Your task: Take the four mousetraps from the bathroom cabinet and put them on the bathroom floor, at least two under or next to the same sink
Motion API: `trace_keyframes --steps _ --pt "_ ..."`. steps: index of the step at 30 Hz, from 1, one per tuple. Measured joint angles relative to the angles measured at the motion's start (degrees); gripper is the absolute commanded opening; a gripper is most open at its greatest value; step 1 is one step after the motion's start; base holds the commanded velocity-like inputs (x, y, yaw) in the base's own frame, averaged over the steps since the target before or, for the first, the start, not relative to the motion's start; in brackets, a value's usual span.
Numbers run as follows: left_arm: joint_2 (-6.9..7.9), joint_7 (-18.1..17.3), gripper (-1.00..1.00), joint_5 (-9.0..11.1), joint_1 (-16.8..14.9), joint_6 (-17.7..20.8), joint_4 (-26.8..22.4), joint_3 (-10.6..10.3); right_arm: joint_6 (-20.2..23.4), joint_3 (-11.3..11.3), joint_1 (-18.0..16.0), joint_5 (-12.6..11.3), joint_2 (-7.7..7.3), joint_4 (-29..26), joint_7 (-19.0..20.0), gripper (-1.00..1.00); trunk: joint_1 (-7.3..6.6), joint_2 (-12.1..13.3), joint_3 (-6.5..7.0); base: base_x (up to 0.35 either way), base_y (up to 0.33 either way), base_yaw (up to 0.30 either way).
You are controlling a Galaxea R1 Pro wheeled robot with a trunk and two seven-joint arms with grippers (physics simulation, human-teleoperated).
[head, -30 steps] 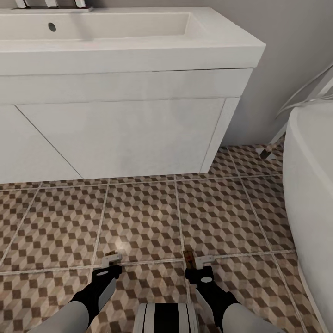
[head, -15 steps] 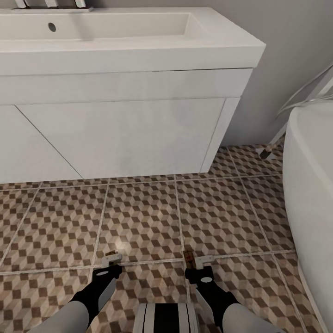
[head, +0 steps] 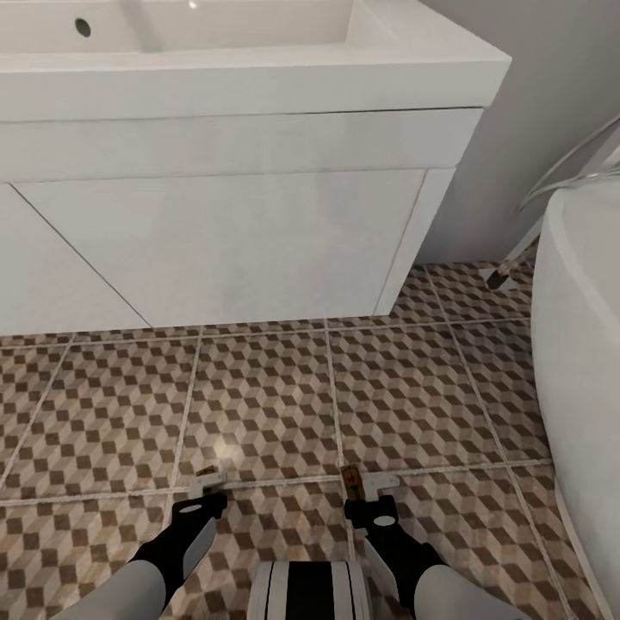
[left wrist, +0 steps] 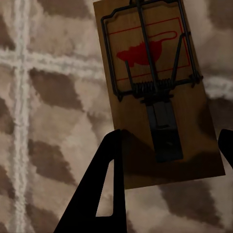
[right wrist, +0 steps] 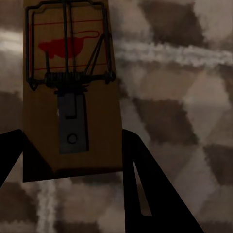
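Left wrist view: left hand [left wrist: 167,150] clamps a tan mousetrap [left wrist: 158,87] with dark wire spring; right hand [right wrist: 73,150] grips another [right wrist: 70,92].

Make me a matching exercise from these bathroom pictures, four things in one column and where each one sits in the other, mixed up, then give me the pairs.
Things:
1. mousetrap in the left tool
2. mousetrap in the right tool
3. bathroom sink
4. bathtub

Places:
A. against the wall, ahead of the robot
B. at the right edge of the head view
C. held over the bathroom floor, on the robot's left
D. held over the floor, on the robot's right

Pairs: 1-C, 2-D, 3-A, 4-B
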Motion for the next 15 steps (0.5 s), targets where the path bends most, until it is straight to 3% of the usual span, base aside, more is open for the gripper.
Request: trace_keyframes --steps 15 --pt "0.0 0.0 -1.0 0.0 0.0 0.0 0.0 0.0 0.0 0.0 0.0 0.0 0.0 0.0 0.0 -1.0 0.0 0.0 0.0 0.0 0.0 0.0"
